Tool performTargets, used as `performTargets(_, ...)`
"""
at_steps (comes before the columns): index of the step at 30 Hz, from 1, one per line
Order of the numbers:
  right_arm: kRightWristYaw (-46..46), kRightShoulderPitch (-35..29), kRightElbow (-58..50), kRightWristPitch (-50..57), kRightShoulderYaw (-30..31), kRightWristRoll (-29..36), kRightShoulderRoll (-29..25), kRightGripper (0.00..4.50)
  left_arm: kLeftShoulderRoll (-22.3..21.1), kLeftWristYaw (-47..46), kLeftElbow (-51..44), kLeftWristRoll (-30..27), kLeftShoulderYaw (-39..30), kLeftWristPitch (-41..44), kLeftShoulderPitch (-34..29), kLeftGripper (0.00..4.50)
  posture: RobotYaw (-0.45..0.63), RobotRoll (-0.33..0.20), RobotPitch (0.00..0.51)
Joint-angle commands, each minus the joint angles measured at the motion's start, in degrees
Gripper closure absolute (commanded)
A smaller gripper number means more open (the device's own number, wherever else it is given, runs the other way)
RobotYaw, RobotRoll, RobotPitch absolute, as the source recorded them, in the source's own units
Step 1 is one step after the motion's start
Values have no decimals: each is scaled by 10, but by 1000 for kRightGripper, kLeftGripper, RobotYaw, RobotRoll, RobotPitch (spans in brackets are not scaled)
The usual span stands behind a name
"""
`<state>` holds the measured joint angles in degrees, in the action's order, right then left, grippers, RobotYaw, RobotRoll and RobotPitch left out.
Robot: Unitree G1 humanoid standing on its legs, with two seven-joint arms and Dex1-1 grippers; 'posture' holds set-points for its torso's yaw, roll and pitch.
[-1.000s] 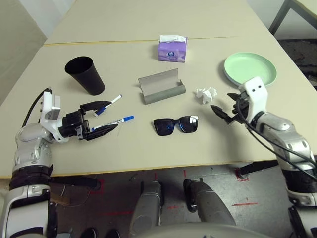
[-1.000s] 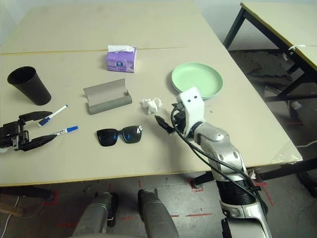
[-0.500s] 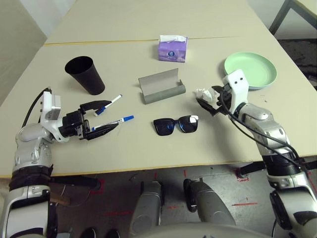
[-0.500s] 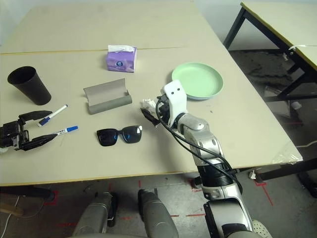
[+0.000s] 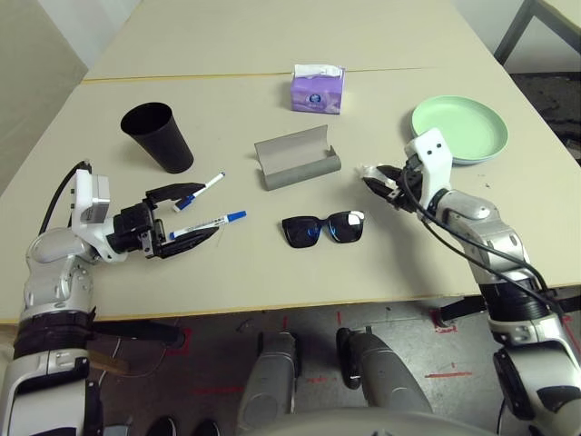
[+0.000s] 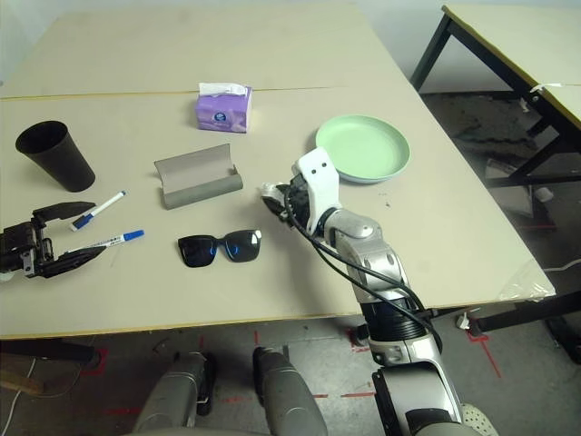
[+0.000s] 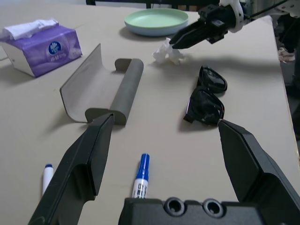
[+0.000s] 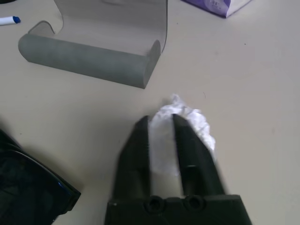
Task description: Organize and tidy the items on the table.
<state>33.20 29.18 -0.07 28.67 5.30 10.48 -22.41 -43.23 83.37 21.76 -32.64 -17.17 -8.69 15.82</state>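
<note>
The right gripper (image 8: 161,140) has its two black fingers pinched onto the crumpled white tissue (image 8: 190,123), which sits on the pale beige table (image 5: 272,118) between the open grey glasses case (image 5: 295,157) and the light-green plate (image 5: 458,127). The black sunglasses (image 5: 322,229) lie just nearer the robot. The left gripper (image 7: 164,159) hangs spread wide and empty over one blue-capped marker (image 5: 209,223), with the second marker (image 5: 198,192) and the black cup (image 5: 156,136) beyond.
</note>
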Motion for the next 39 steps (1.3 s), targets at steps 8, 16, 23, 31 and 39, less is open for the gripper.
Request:
performTargets(8, 2, 6, -22, 18, -13, 13, -4, 4441, 5, -13, -21, -10, -4, 12, -1, 0, 13, 0, 188)
performTargets(16, 0, 3, -49, 42, -27, 13, -20, 3130, 7, -11, -13, -8, -2, 11, 1, 0, 6, 0, 192)
performTargets(23, 2, -4, -19, 18, -20, 1, -24, 620, 9, -8, -15, -7, 1, 15, -1, 0, 11, 0, 193)
performTargets(31, 2, -10, 55, -35, -8, -15, -5, 19, 7, -11, -25, -9, -3, 21, -5, 0, 20, 0, 194)
performTargets(39, 4, 27, 152, -91, -5, -30, 18, 19, 8, -16, -39, -11, -5, 28, -9, 0, 31, 0, 198)
